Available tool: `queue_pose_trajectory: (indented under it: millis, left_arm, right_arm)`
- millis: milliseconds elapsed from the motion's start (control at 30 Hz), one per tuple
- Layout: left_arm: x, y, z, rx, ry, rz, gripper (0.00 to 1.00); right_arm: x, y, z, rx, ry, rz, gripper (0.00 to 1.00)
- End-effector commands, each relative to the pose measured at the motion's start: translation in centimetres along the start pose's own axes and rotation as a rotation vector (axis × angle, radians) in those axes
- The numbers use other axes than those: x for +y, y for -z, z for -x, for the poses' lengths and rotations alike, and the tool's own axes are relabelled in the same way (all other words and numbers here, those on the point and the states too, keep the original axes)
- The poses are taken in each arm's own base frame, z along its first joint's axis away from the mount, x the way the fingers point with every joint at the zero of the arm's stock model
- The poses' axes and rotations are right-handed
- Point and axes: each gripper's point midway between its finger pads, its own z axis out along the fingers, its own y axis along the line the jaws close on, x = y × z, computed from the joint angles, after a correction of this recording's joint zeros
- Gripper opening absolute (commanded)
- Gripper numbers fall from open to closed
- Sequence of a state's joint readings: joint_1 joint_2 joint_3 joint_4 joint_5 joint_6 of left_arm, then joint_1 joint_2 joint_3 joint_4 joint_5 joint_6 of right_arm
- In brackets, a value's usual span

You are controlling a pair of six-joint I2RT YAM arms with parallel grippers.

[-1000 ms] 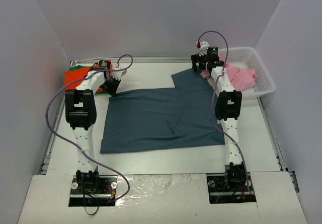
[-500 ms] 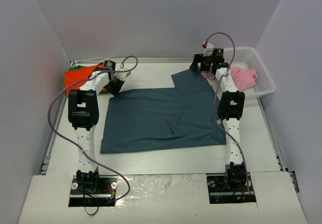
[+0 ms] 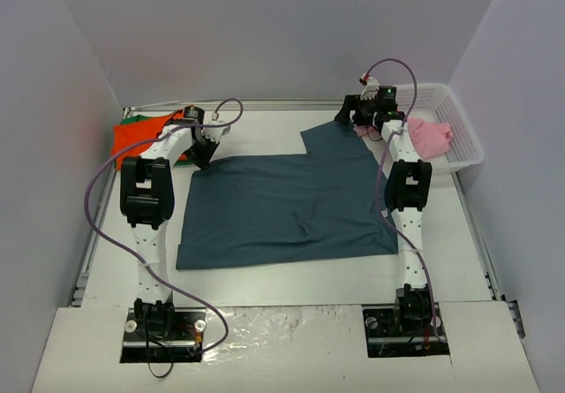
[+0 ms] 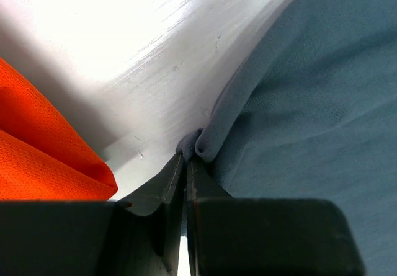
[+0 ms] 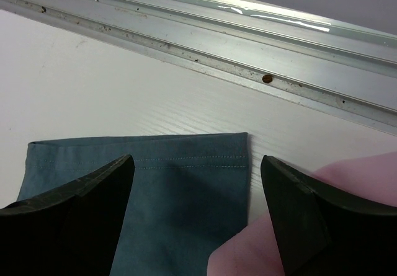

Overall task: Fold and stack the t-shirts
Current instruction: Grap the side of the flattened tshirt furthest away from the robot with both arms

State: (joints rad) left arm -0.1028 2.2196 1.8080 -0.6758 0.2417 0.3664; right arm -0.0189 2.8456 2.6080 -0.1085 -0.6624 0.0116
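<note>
Left gripper (image 4: pixel 186 162) is pinched tight on a rolled edge at the far left corner of the dark slate-blue t-shirt (image 3: pixel 282 203), which lies spread across the middle of the table (image 3: pixel 265 274). Right gripper (image 5: pixel 195 160) hangs with its jaws wide apart and holding nothing above that shirt's far sleeve, where the light pink t-shirt (image 3: pixel 428 135) reaches out of the white basket (image 3: pixel 465 128). At the far left lies the orange-red t-shirt (image 3: pixel 141 133), with what seems to be the green t-shirt (image 3: pixel 131 118) beneath it.
</note>
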Motion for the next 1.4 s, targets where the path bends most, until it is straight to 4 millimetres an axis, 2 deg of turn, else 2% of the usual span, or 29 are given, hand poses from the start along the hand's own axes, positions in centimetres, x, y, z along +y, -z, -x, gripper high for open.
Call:
queue_pose_trajectory:
  millis: [0, 100, 400, 800, 967, 1167, 1367]
  left_arm:
    - [0.2, 1.7, 1.1, -0.028, -0.022, 0.024, 0.02]
    - [0.3, 1.6, 1.1, -0.028, -0.021, 0.021, 0.02]
    - [0.2, 1.3, 0.9, -0.020, -0.019, 0.016, 0.02]
    - [0.1, 1.1, 0.8, -0.016, -0.023, 0.010, 0.02]
    - [0.1, 1.0, 0.6, -0.013, -0.022, 0.007, 0.02]
    - [0.0, 0.8, 0.6, -0.013, -0.024, 0.007, 0.02]
    - [0.1, 0.8, 0.6, -0.011, -0.020, 0.007, 0.02]
  right_arm:
    - [-0.8, -0.2, -0.2, -0.016, -0.013, 0.003, 0.78]
    - [-0.4, -0.4, -0.8, -0.005, -0.026, 0.027, 0.74]
    - [0.3, -0.3, -0.6, -0.006, -0.017, 0.058, 0.73]
    - [1.3, 0.1, -0.7, 0.004, -0.038, 0.115, 0.65]
    - [1.3, 0.2, -0.7, 0.006, -0.038, 0.113, 0.52]
    - [0.9, 0.2, -0.7, 0.005, -0.030, 0.088, 0.43]
    - [0.6, 0.2, -0.6, 0.004, -0.023, 0.070, 0.38]
